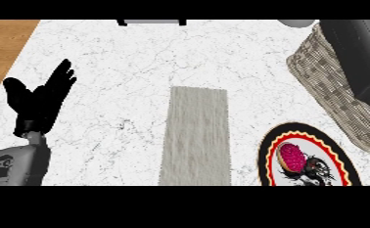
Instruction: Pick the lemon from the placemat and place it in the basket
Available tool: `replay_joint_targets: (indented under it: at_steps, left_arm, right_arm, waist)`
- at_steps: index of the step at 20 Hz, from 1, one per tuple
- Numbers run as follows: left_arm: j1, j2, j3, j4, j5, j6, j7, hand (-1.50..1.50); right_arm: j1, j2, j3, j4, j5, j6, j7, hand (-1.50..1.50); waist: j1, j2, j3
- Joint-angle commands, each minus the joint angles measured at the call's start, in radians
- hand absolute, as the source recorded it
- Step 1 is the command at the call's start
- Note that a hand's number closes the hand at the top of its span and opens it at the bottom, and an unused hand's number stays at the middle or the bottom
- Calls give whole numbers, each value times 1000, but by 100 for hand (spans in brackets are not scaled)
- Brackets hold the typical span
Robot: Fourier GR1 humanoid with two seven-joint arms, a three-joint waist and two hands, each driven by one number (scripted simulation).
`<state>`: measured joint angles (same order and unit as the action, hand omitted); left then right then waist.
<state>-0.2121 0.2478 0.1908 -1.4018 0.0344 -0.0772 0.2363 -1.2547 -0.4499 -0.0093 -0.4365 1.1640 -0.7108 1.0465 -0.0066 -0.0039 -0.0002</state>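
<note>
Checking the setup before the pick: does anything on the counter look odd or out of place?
Yes. The grey placemat lies bare; no lemon shows on it or elsewhere. The wicker basket sits tilted at the right edge, partly behind a dark shape. Only the left hand shows, resting open at left.

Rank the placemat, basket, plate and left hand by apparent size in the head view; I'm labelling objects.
1. Placemat.
2. Basket and plate: both cut off by the frame, so unsure between them.
3. Left hand, smallest.
</note>
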Motion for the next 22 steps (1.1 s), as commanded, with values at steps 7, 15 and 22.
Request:
replay_joint_targets:
  at_steps: [7, 15, 22]
  left_arm:
    - [-8, -8, -10, -24, -4, 5, 35, 0]
    - [-63, 22, 20, 23, 18, -21, 22, 0]
    - [-15, -16, -8, 31, -19, 5, -10, 0]
  right_arm:
    - [247, -59, -91, -151, -97, -79, -98, 150]
    - [310, -63, -146, -134, -11, -148, 44, -150]
    - [380, -92, -181, -298, -152, -146, -171, -150]
  waist:
    - [10, 6, 1]
    - [13, 6, 0]
    - [7, 4, 0]
